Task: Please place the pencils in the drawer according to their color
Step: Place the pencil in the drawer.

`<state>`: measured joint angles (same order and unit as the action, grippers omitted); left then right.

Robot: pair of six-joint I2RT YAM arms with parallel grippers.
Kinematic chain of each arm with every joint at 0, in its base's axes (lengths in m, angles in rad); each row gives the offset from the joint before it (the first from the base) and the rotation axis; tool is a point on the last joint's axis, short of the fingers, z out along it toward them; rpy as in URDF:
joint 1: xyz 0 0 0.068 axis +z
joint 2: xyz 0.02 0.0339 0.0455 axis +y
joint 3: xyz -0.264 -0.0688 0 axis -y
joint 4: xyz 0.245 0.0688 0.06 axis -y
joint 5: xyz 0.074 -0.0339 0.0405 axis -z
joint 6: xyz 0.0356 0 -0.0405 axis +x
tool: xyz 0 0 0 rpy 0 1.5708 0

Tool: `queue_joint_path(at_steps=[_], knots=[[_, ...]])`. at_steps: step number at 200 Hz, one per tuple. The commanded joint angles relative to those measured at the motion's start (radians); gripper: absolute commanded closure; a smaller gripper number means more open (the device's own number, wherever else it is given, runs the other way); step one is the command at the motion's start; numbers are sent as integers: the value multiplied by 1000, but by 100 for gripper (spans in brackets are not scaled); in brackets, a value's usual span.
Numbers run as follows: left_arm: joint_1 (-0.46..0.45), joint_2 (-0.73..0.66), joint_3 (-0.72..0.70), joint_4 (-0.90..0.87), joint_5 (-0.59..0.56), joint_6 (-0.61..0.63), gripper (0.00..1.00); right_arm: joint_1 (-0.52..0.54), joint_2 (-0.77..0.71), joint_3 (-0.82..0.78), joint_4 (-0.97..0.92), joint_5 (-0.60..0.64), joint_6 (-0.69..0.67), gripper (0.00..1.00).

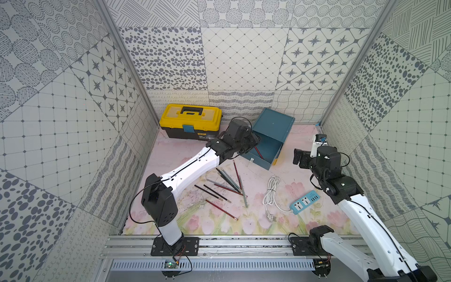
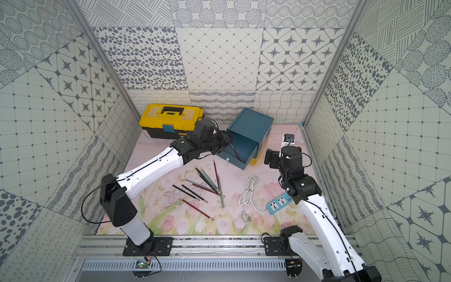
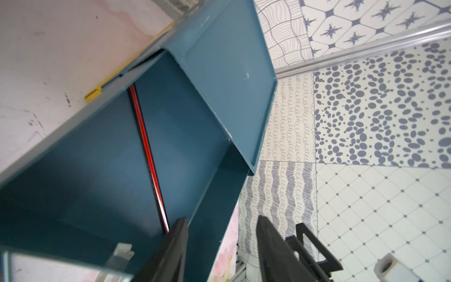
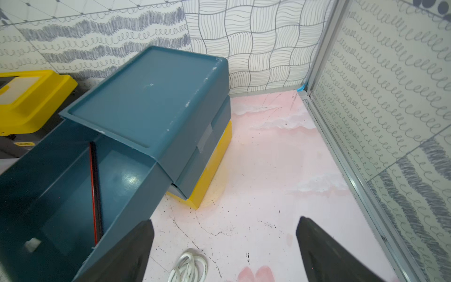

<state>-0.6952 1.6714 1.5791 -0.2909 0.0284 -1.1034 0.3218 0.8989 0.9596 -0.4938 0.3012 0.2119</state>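
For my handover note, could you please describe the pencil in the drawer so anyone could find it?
Beside the yellow toolbox stands a teal chest, top drawer pulled out. The red pencil lies inside it, alone; all others lie on the mat.

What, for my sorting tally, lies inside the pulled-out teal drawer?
One red pencil lies slanted on the drawer floor. Its rear, under the chest top, is covered; the left gripper hides one corner.

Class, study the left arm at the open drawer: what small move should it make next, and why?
Probably lift the left gripper back out of the top drawer. Its jaws stand apart with nothing between them, and the red pencil lies free on the drawer floor. More pencils wait on the mat.
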Motion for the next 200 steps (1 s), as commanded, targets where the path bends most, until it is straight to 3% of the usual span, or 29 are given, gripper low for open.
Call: queue_joint_path(at_steps=[1, 35, 73, 108, 153, 200], knots=[[6, -164, -127, 63, -226, 125, 32, 95, 18, 98, -26, 43, -52, 5], [79, -351, -310, 25, -362, 110, 1, 289, 139, 256, -109, 119, -115, 8], [219, -555, -526, -86, -451, 16, 1, 504, 304, 428, -171, 185, -174, 9], [340, -700, -674, -193, -481, -39, 1, 650, 477, 591, -254, 170, -206, 9], [503, -778, -804, -255, -385, -93, 1, 727, 646, 693, -341, 64, -192, 16], [597, -774, -889, -245, -301, -145, 1, 774, 801, 735, -472, -23, -172, 26]])
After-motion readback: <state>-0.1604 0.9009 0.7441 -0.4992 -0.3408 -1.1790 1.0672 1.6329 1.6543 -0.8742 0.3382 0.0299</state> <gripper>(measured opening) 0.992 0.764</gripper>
